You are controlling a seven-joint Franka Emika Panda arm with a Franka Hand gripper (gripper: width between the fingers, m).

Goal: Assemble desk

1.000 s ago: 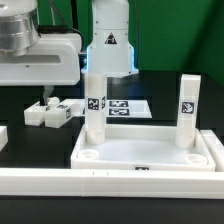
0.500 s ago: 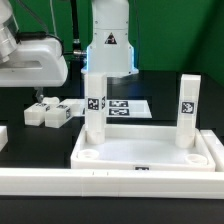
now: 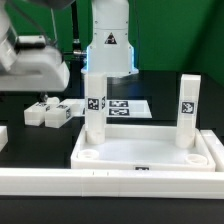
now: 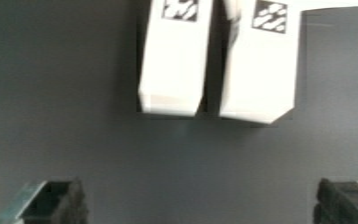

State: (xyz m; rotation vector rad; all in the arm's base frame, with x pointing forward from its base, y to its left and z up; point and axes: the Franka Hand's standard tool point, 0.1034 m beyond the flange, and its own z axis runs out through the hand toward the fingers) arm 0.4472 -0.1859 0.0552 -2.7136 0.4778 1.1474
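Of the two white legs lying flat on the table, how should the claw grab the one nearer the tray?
Probably from straight above, pinching the two long flat sides about midway, so the leg hangs level. Its twin lies close alongside, so the narrow gap between them is the tight spot. The gripper is open and looks wide enough.

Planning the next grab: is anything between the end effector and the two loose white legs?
Nothing visible. Only bare dark table shows between the open end effector and the two white square plastic block legs.
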